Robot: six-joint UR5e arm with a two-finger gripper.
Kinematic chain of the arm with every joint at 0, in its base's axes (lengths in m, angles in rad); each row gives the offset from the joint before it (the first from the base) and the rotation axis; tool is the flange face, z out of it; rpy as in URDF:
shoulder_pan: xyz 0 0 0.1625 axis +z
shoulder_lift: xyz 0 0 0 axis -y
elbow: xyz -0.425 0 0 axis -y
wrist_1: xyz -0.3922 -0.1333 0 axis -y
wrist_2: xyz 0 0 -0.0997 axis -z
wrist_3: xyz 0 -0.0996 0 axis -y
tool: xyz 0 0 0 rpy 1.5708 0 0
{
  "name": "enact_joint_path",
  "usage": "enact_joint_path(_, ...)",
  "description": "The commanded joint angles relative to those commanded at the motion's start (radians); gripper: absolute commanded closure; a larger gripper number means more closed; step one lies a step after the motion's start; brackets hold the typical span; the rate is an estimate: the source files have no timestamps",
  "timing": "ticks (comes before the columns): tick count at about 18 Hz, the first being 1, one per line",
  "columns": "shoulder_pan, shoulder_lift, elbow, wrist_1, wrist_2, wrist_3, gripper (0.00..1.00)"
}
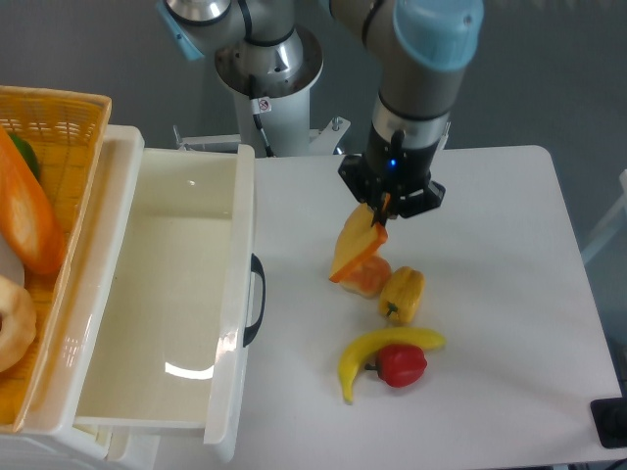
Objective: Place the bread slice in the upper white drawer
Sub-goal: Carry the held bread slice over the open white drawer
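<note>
No words or numbers can be read here. The grey robot arm's round base (266, 69) has a small white sticker with a red mark (261, 106) on it, but it is too tiny to make out.

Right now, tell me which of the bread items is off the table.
The bread slice: it hangs tilted from the claw, which pinches its top edge. The small bun sits on the table below it, and the baguette lies in the basket.
</note>
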Motion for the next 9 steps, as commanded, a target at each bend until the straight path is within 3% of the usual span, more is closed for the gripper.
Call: enact_joint_path(9, 0.021, 0.135, 0.0, 0.003, -0.239, -0.25, 1.0)
